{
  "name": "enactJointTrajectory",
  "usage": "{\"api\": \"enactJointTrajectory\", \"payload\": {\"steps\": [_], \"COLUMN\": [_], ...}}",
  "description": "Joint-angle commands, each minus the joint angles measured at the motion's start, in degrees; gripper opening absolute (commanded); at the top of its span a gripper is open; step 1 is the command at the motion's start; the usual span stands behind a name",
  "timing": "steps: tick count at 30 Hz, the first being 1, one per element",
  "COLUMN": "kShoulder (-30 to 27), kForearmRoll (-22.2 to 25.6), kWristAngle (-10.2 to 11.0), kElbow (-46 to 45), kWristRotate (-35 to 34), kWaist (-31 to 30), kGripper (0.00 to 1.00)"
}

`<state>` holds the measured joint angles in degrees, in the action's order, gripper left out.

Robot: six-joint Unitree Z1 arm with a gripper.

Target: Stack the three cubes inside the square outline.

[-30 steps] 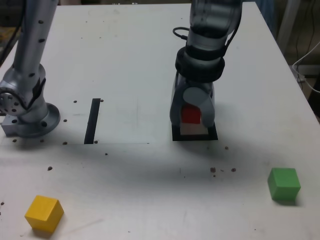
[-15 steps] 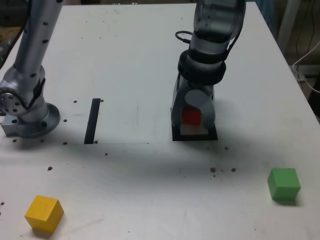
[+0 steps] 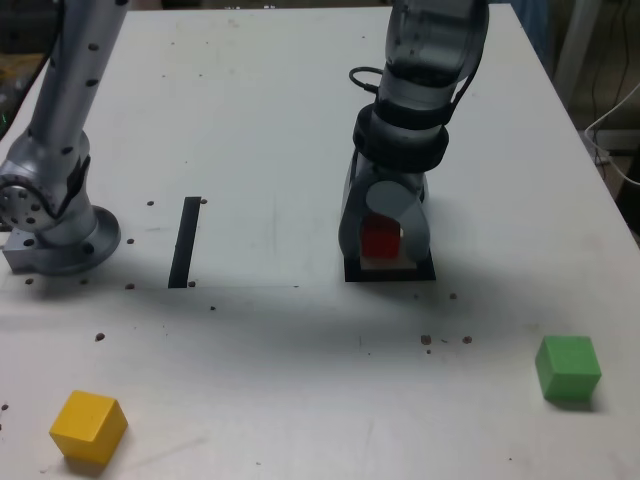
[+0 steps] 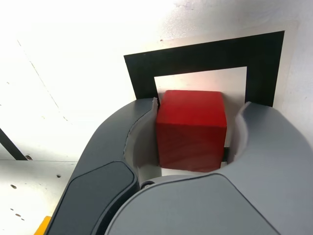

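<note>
The small matte red cube [image 4: 191, 129] sits on the pale centre of the flat black square outline [image 4: 203, 54] of thick tape-like border, so the base of the stack looks to be in place. The grey gripper [image 3: 385, 232] of the arm stands over the outline with one jaw on either side of the red cube. In the wrist view one jaw is close against the cube's side, while a thin gap shows at the other, so the gripper reads as loosened around the cube rather than clenched on it, probably to leave it standing squarely inside the frame.

The outline holds only this red cube. The small matte green cube [image 3: 568, 368] lies well apart from the outline, nearer the camera and toward the exterior view's right. The small matte yellow cube [image 3: 89, 426] lies farther from the outline, toward the exterior view's lower left. Both are untouched on the white table [image 3: 270, 120], so two cubes are not yet stacked.
</note>
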<state>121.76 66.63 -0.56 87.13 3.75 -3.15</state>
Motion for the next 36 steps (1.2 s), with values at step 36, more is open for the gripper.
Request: {"api": "enactJointTrajectory", "payload": {"steps": [36], "kShoulder": [-21.9], "kForearmRoll": [11.6], "kWristAngle": [3.0], "kElbow": [-6.6], "kWristRotate": [-6.3], "kWaist": [-15.4], "kGripper": [0.99]}}
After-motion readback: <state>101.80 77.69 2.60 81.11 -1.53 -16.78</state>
